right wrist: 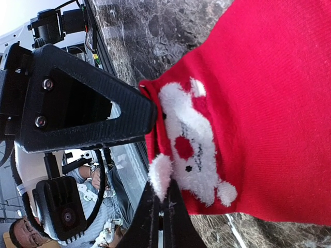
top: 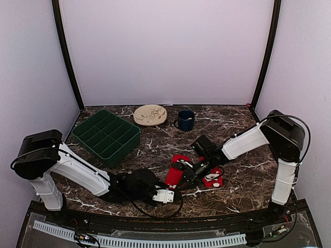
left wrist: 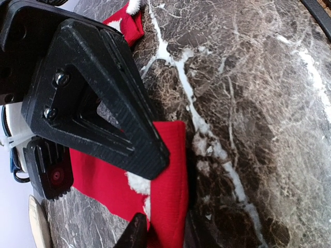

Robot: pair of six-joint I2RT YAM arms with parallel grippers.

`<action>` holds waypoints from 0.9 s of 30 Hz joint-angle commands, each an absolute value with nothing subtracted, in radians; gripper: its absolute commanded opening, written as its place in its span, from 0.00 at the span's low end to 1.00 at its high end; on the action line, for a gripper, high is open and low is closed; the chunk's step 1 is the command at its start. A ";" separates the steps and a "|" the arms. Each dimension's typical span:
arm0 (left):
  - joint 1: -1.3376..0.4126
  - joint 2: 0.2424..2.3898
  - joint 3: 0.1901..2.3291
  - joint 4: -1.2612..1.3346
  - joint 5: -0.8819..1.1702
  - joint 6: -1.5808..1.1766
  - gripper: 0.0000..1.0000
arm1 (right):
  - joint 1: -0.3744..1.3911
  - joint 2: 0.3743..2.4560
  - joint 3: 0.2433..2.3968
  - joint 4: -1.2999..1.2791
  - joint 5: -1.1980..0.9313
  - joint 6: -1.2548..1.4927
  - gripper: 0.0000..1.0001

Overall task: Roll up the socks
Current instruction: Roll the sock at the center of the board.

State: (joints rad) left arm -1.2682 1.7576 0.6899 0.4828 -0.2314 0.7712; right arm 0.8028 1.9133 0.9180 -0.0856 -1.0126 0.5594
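Red socks [top: 176,175] lie mid-tabletop [top: 155,144], right fingers [right wrist: 137,116] pinched shut on a white-patterned cuff, left fingers [left wrist: 139,150] narrow astride the near edge, grip unclear; clamp that edge fully before rolling tight and even.

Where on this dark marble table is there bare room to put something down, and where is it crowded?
Bare marble lies at the back right, between the dark blue mug and the white right arm, and in the strip between the green compartment tray and the bright red socks. The front centre is crowded: the left arm meets the right at the socks.
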 commanded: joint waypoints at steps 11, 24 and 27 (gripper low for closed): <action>-1.275 1.754 0.724 0.437 -0.243 0.746 0.10 | 0.795 1.931 0.943 -0.104 -1.028 0.541 0.00; -1.272 1.767 0.813 0.210 -0.180 0.624 0.00 | 0.776 1.905 0.933 -0.110 -0.981 0.526 0.22; -1.262 1.773 0.844 0.144 -0.140 0.599 0.00 | 0.773 1.895 0.917 -0.092 -0.974 0.533 0.30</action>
State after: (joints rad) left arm -1.2678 1.7679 0.7967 0.2722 -0.2043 0.6598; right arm 0.7853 1.9148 0.9310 -0.1120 -0.9905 0.5316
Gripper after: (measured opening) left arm 0.041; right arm 0.261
